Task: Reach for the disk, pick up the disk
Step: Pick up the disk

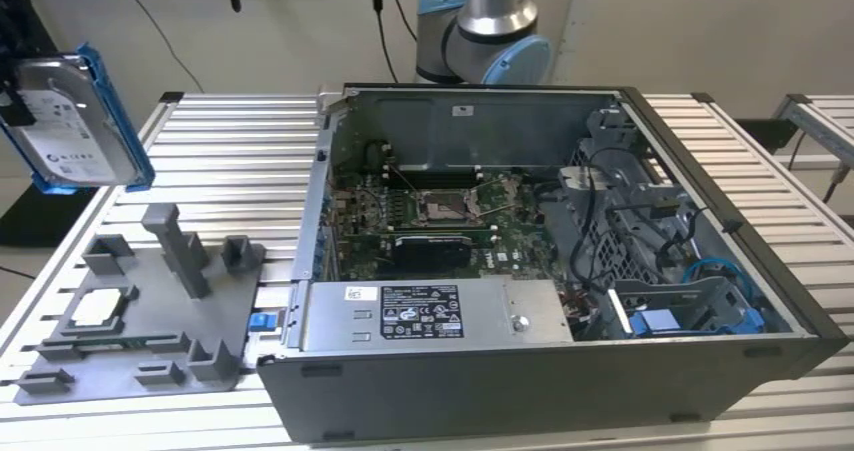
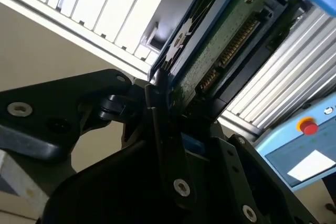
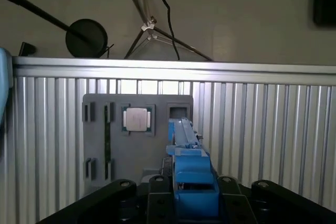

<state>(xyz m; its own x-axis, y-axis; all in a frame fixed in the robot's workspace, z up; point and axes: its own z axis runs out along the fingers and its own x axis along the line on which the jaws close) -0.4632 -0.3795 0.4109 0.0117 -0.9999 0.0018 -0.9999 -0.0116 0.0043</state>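
The disk (image 1: 74, 121), a silver hard drive with a white label in a bright blue bracket, hangs upright in the air above the table's corner at the exterior view's left. My gripper (image 1: 16, 101) is shut on it at the frame's edge. In the second wrist view the black fingers (image 2: 157, 103) clamp the disk (image 2: 220, 40), whose green circuit board and blue frame rise away from them. In the first wrist view the disk (image 3: 189, 166) shows edge-on as a blue strip between the gripper's (image 3: 190, 195) black links.
An open computer case (image 1: 561, 251) takes up the middle of the slatted aluminium table (image 1: 227, 141). A grey fixture plate (image 1: 147, 311) with posts holds a small square chip (image 3: 137, 118) below the disk. The arm's base (image 1: 481, 31) stands behind the case.
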